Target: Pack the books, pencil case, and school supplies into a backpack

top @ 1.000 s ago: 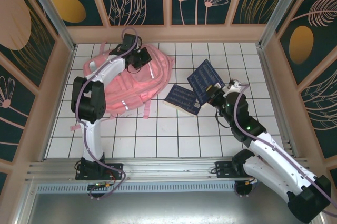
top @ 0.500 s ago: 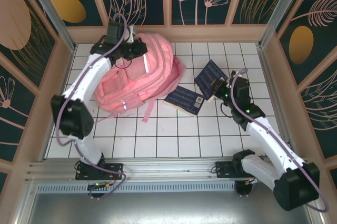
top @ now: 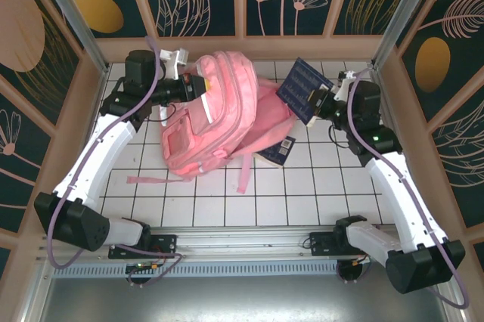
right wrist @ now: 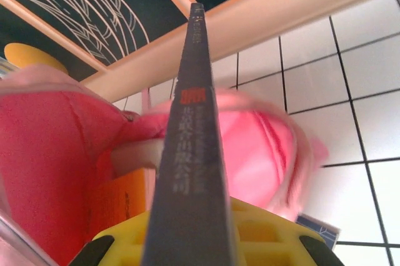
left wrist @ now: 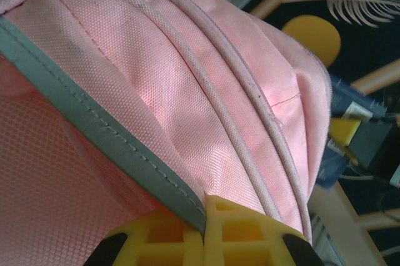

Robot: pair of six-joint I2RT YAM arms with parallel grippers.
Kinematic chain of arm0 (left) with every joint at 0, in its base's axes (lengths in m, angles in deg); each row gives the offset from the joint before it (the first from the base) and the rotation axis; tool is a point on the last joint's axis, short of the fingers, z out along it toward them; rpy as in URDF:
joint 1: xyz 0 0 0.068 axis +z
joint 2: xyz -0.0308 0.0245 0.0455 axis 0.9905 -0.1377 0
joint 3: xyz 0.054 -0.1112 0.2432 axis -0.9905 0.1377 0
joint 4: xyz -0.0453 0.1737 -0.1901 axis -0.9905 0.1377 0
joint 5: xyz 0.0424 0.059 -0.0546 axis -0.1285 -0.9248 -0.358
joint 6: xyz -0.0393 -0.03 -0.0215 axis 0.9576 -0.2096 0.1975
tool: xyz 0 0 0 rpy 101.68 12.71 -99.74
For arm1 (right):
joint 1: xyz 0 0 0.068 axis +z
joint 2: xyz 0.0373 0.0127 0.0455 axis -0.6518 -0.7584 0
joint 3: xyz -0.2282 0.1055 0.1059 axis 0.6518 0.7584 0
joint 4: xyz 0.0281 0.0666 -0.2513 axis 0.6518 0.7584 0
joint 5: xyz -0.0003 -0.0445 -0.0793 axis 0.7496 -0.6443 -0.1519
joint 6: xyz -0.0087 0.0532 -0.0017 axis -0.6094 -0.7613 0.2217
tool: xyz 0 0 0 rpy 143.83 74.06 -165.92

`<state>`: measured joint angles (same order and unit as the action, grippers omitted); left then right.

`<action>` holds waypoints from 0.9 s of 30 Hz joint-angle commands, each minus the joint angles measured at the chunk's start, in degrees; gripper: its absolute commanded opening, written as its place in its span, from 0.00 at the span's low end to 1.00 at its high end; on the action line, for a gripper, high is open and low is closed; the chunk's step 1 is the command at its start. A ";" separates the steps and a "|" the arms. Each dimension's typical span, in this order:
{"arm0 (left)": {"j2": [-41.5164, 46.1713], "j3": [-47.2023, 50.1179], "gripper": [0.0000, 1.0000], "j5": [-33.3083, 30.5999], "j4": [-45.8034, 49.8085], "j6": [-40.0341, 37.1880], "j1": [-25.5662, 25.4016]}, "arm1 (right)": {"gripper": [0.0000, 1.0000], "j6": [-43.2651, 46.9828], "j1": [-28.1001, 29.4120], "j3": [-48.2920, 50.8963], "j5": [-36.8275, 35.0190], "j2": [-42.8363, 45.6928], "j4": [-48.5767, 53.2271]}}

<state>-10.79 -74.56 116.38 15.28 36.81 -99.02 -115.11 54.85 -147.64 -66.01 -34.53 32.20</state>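
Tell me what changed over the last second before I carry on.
The left jaws, shut on the pink backpack, hauled it up and rightward. The right jaws, shut on a navy book, carried it farther back, beside the backpack. The second navy book stayed on the table, now partly hidden by the backpack.

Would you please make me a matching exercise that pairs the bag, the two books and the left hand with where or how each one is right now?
Things:
1. backpack
2. upper blue book
3. lower blue book
4. left hand

States:
A. lying on the table, partly under the backpack
B. shut on an edge of the pink fabric
C. gripped in the right hand, off the table
D. pink, with a strap trailing toward the near edge

Pairs: 1-D, 2-C, 3-A, 4-B
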 commanded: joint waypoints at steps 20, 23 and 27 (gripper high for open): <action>10.13 6.31 0.00 27.48 -28.57 3.37 -3.83 | 0.00 -13.45 0.10 5.25 47.82 -0.57 -2.28; 10.23 6.14 0.00 27.86 -28.92 3.47 -3.83 | 0.00 -15.79 1.14 8.63 46.70 -1.86 -5.23; 9.34 5.71 0.00 28.42 -29.45 4.14 -3.77 | 0.00 -17.38 5.31 10.94 39.60 -4.88 -7.57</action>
<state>-4.98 -65.93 140.40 0.27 42.58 -102.51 -129.34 57.74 -137.57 -24.79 -37.92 30.76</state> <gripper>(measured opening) 0.062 0.126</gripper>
